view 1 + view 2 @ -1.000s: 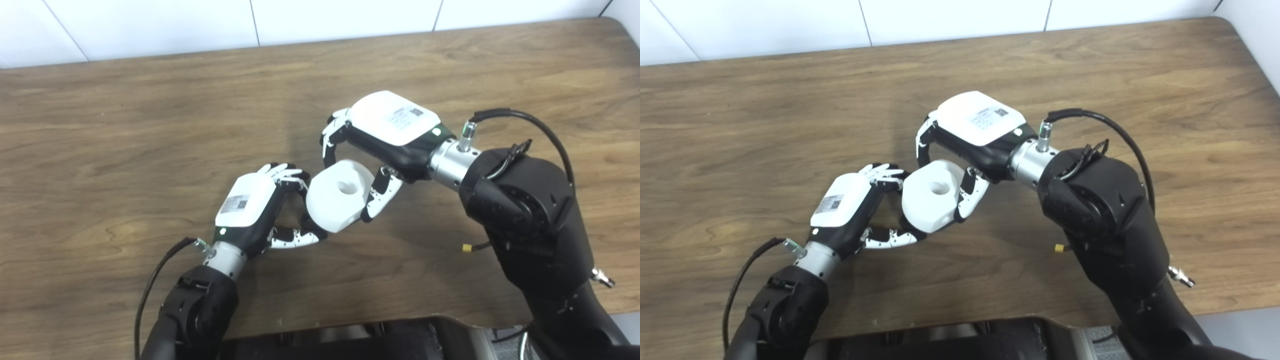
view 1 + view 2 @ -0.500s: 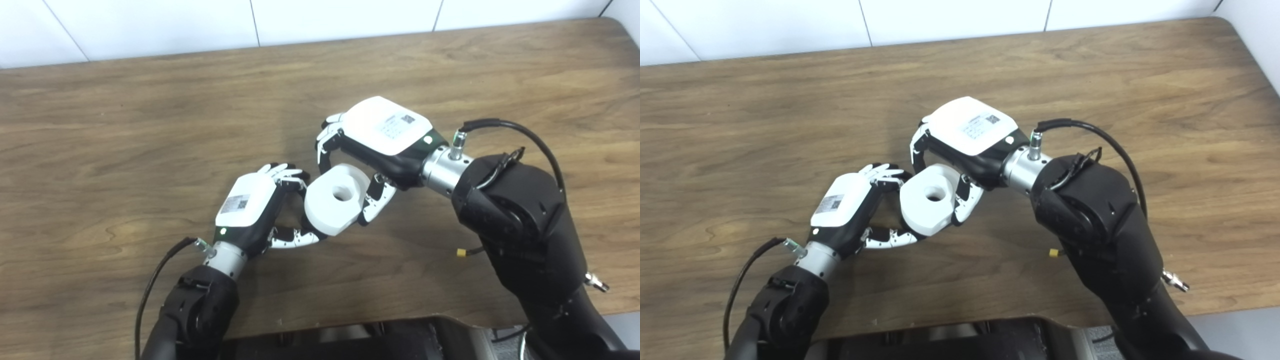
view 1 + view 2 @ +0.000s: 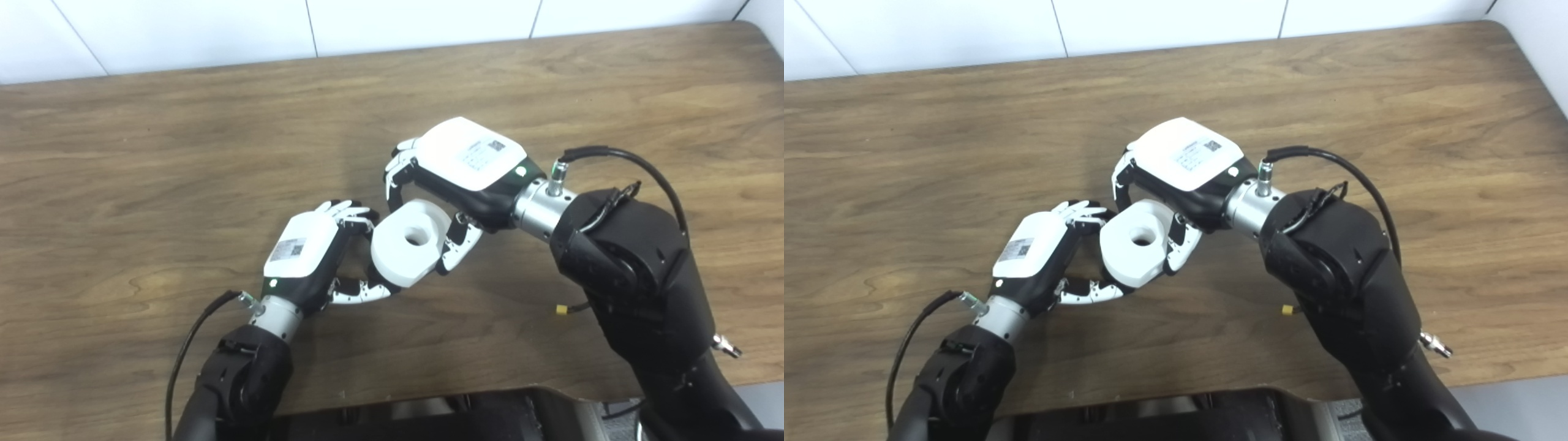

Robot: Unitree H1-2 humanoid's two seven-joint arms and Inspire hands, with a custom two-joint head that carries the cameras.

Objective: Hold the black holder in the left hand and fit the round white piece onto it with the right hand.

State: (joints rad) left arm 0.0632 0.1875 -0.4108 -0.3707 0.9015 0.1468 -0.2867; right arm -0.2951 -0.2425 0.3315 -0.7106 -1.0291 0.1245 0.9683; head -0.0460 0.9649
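Note:
The round white piece (image 3: 409, 242), a thick disc with a centre hole facing up, is held in my right hand (image 3: 456, 168), whose fingers reach over its far edge and whose thumb presses its right side. My left hand (image 3: 312, 254) sits just left of it on the wooden table (image 3: 153, 153). Its fingers and thumb curl around something beneath the disc's left edge. The black holder is almost wholly hidden under the white piece and the left hand. The disc rests against the left fingertips.
A black cable (image 3: 618, 156) loops off my right wrist, and a small yellow connector (image 3: 560, 310) hangs below the forearm. My dark torso (image 3: 459, 416) lines the near table edge. White wall (image 3: 184, 30) runs behind the table.
My right hand has carried the white piece slightly left and down towards the left hand and levelled it, so the hole faces more upward. The left hand has stayed still.

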